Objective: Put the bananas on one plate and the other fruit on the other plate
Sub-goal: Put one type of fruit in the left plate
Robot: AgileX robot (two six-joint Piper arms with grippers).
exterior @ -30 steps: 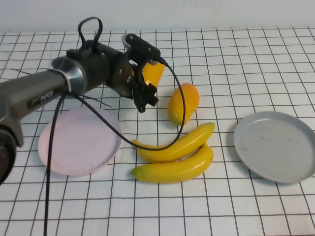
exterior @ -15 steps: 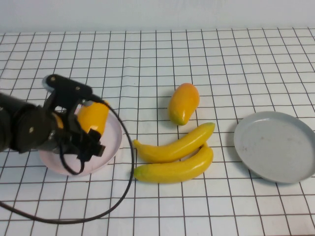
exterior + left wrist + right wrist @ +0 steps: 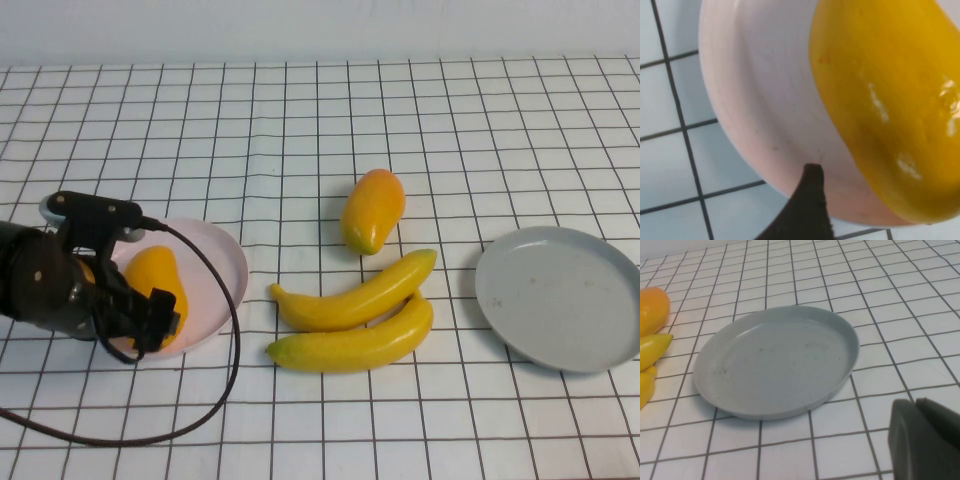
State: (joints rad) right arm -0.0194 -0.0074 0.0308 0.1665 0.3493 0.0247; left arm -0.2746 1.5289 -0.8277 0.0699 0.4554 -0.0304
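Observation:
My left gripper (image 3: 158, 315) is low over the pale pink plate (image 3: 212, 262). One orange-yellow mango (image 3: 152, 290) lies on that plate between its fingers. In the left wrist view the mango (image 3: 890, 100) rests on the pink plate (image 3: 755, 90), and the one visible finger (image 3: 810, 200) stands clear of it. The second mango (image 3: 372, 210) lies on the table. Two bananas (image 3: 355, 295) (image 3: 352, 343) lie side by side below it. The grey plate (image 3: 560, 295) is empty. My right gripper (image 3: 916, 407) is shut beside the grey plate (image 3: 775, 362) and is out of the high view.
A black cable (image 3: 215, 395) loops from the left arm over the table in front of the pink plate. The tabletop is a white cloth with a black grid. A mango (image 3: 651, 310) and banana tips (image 3: 652, 350) show at the edge of the right wrist view.
My left arm carried the mango from the table's middle to the pink plate and lowered it. The mango now lies on the plate. The other fruit and the grey plate have not moved.

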